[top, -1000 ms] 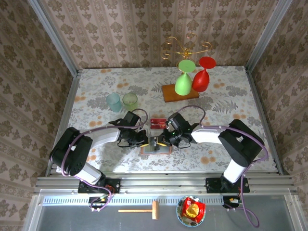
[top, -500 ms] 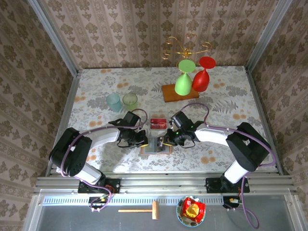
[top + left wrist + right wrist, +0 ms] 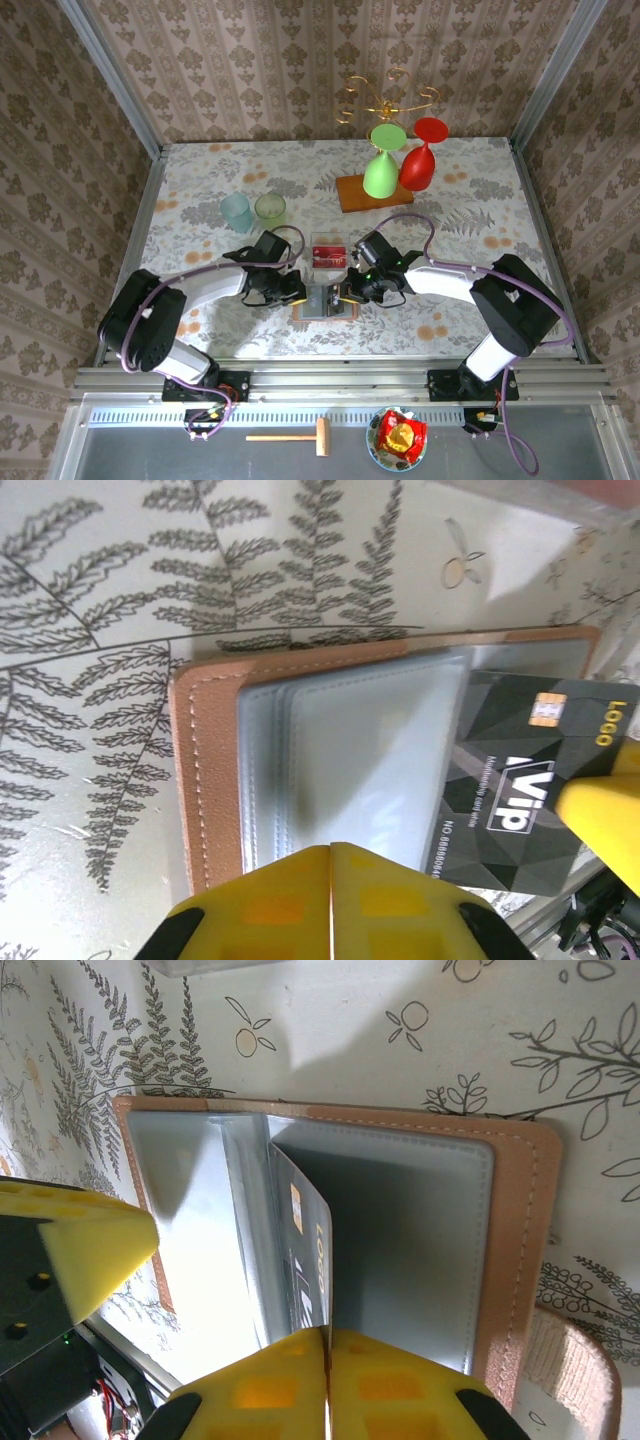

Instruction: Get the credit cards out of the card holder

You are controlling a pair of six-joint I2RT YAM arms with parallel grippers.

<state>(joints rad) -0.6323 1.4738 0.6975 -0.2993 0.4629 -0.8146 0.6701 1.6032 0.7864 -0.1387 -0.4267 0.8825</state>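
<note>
Open and flat on the floral cloth (image 3: 200, 190), close to the near edge and between the two grippers: the card holder (image 3: 323, 301). From above, little more than a grey rectangle with a thin brown border and a dark card on its right half. From the left wrist, far more: brown leather with a stitched border, smooth blue-grey pockets inside, and a black card (image 3: 520, 780) partly out of them. Reads "Vip" in white and "Logo" in gold beside a gold chip, plus a small line starting "NO" (digits too fine to make out). From the right wrist, stands on edge above the lining, nipped between the yellow pads of the right gripper (image 3: 326, 1335), closed tight on it. The left gripper (image 3: 330, 852) closed as well, pads pressed together over the holder's lining; cannot tell whether any flap sits between them. Just beyond the holder, seen from above, a small red stack of credit cards (image 3: 327, 252). Farther back, a blue tumbler (image 3: 237, 211) beside a green tumbler (image 3: 270, 207), and a wooden board (image 3: 372, 192) bearing a green goblet (image 3: 382, 168) and a red goblet (image 3: 420, 162).
</note>
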